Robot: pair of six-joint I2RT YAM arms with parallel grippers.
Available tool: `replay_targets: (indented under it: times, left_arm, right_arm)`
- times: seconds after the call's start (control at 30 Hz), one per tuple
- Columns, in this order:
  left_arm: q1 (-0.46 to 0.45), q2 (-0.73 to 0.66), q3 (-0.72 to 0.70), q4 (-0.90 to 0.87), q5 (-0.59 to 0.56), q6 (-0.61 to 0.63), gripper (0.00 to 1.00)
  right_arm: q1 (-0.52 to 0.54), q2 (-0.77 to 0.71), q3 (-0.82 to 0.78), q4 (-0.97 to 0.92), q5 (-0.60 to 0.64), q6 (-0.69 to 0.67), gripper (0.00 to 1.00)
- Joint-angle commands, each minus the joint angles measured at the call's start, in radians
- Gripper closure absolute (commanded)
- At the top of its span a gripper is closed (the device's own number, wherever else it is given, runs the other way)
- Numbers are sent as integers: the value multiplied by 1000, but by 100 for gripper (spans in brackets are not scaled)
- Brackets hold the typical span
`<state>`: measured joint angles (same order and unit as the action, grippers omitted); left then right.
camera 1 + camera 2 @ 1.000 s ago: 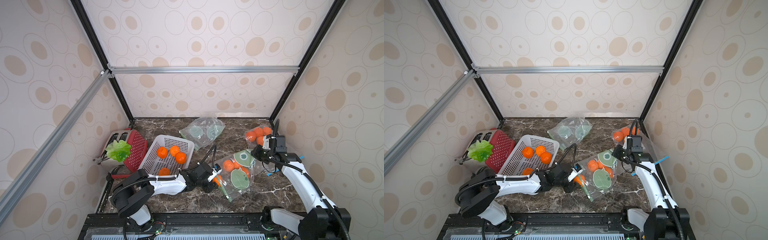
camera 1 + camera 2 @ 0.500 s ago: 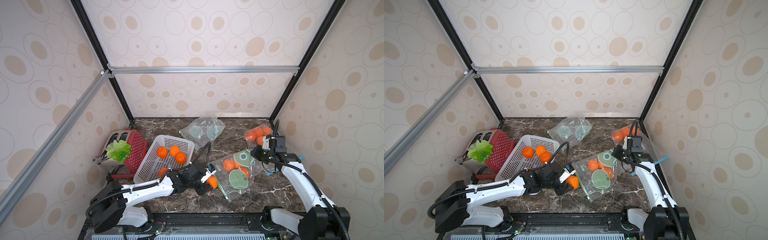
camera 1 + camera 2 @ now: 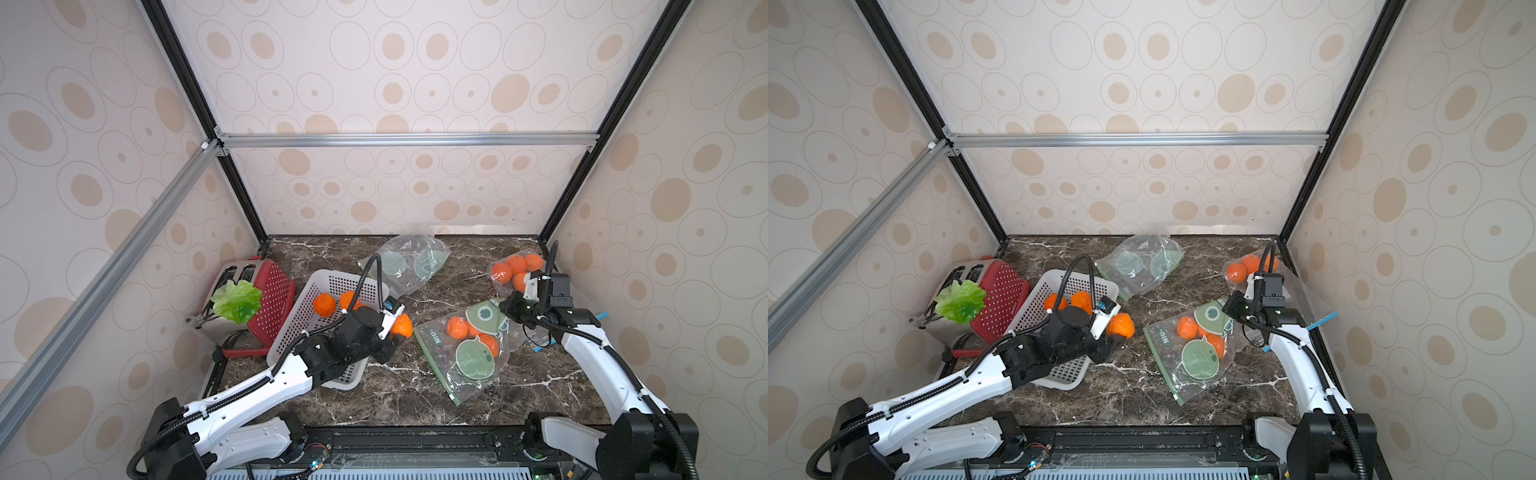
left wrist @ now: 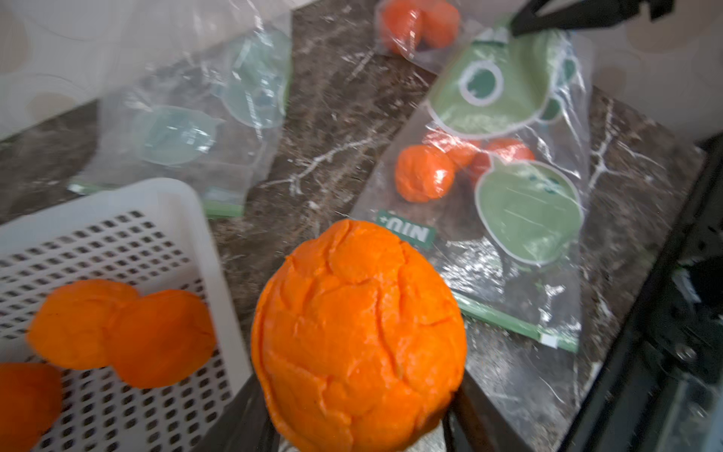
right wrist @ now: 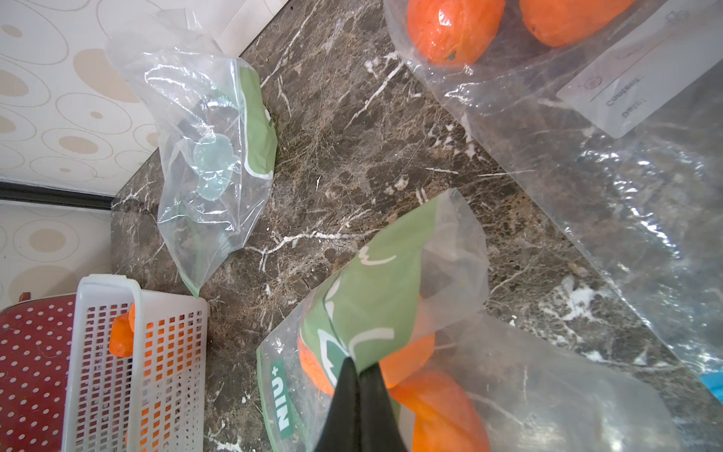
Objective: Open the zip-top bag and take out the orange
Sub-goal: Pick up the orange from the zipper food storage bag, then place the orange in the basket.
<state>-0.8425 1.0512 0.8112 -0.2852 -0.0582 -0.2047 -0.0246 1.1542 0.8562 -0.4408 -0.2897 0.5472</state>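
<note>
The zip-top bag (image 3: 469,353) (image 3: 1196,357), clear with green frog prints, lies flat at the centre right, with several oranges (image 3: 457,326) inside. My right gripper (image 3: 509,309) (image 5: 358,368) is shut on its far corner and pinches the printed plastic. My left gripper (image 3: 392,332) (image 4: 360,411) is shut on an orange (image 3: 402,325) (image 3: 1121,325) (image 4: 360,332). It holds that orange above the table, between the bag's mouth and the white basket (image 3: 345,277) (image 4: 117,195).
The basket (image 3: 1084,277) holds several oranges (image 3: 324,303). An empty clear bag (image 3: 409,262) lies at the back. Another bag of oranges (image 3: 515,268) sits in the back right corner. At the left stands a red toaster (image 3: 274,291) with a lettuce leaf (image 3: 237,301).
My left gripper has drawn the orange out of the bag's mouth and carried it left and back, towards the basket. The right gripper has kept still on the bag's corner.
</note>
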Motion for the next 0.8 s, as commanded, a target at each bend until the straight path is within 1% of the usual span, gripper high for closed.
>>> replay_targets:
  times: [0.0, 0.07, 0.2, 0.23, 0.33, 0.4, 0.5, 0.6, 0.77]
  left_arm:
    - [78, -39, 26, -15, -177, -26, 50]
    - [145, -54, -17, 30, -189, -61, 50]
    - [299, -46, -73, 42, -163, -108, 49]
    - [337, -36, -88, 48, -139, -123, 49]
    - [395, 12, -116, 58, -125, -142, 49]
    - [421, 54, -131, 80, -109, -152, 48]
    - [432, 114, -135, 114, -99, -159, 47]
    - [441, 174, -117, 113, -105, -151, 46]
    - [448, 222, -100, 85, -126, -137, 44]
  right_arm:
    - [-5, 3, -11, 17, -16, 12, 99]
    - [-5, 11, -10, 18, -27, 11, 99]
    - [-6, 12, -11, 20, -38, 8, 99]
    - [-5, 11, -13, 22, -42, 9, 99]
    - [-5, 10, -15, 30, -50, 12, 99]
    - [-7, 14, -14, 28, -57, 13, 99]
    - [-6, 15, -16, 29, -64, 11, 99]
    - [-5, 12, -16, 25, -67, 11, 99]
    - [-5, 6, -13, 19, -63, 6, 98]
